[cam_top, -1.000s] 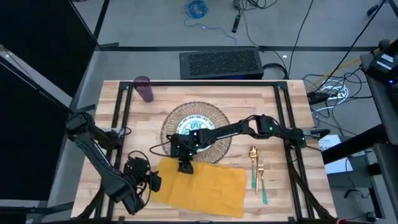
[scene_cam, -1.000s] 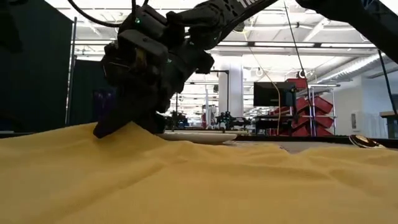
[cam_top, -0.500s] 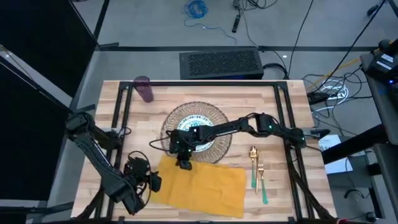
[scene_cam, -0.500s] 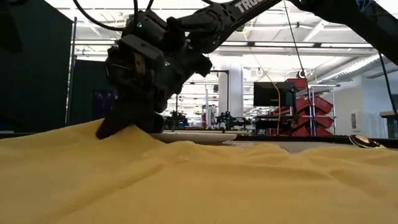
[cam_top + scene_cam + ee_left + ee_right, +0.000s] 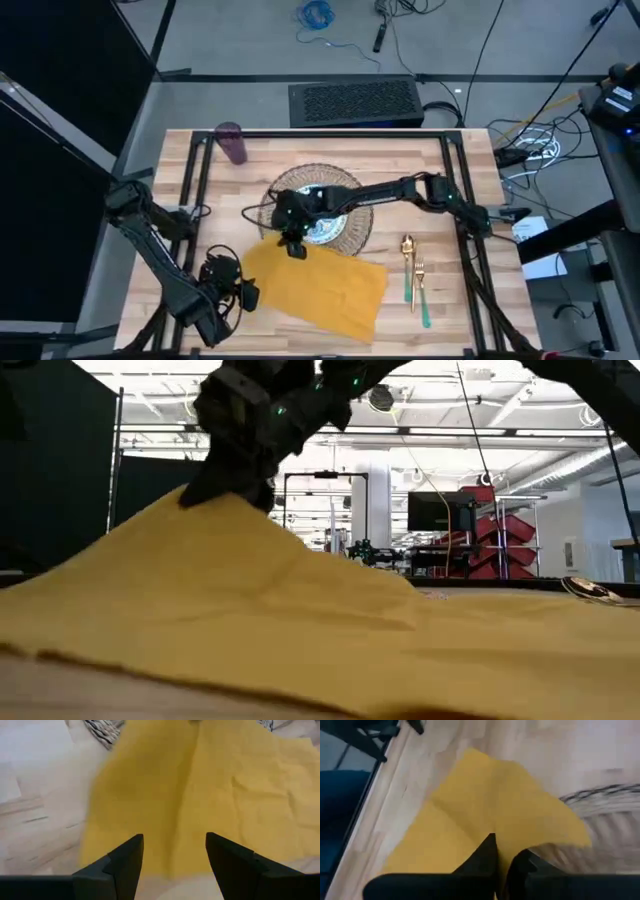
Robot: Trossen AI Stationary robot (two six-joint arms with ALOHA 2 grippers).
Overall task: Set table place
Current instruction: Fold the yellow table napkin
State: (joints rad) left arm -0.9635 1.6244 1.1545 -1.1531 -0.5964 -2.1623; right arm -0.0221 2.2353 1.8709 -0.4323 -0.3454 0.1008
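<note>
A mustard-yellow napkin [image 5: 318, 287] lies on the wooden table [image 5: 455, 310], with its far edge, just right of the left corner, raised into a peak [image 5: 222, 500]. My right gripper [image 5: 293, 246] is shut on that edge, just near of the round woven mat [image 5: 352, 195] and the teal-patterned plate [image 5: 326, 226] on it. Close to the near left edge my left gripper [image 5: 175, 854] stands open, its fingers just short of the napkin's left edge without touching it. The purple cup [image 5: 232, 142] stands at the far left. Fork and spoon [image 5: 414, 272] lie right of the napkin. My right gripper pinches the napkin's far edge, just right of the left corner [image 5: 485, 827], between its two fingers [image 5: 489, 854], coming from above and pointing down. The edge there is lifted off the table and the cloth slopes down from it like a tent [image 5: 300, 590]. Its near and right parts [image 5: 480, 660] lie on the table.
The table's black metal frame [image 5: 195, 160] runs along the far edge and both sides. A black box [image 5: 355, 102] sits beyond the far edge. Bare planks show right of the cutlery [image 5: 450, 250] and left of the mat [image 5: 225, 215].
My right gripper has risen, drifting slightly toward the far edge, still shut on the napkin. The napkin's far edge at the grip has gone from lying low on the table to a high peak. The left part has been drawn in and the sheet has skewed; its right part stays down.
</note>
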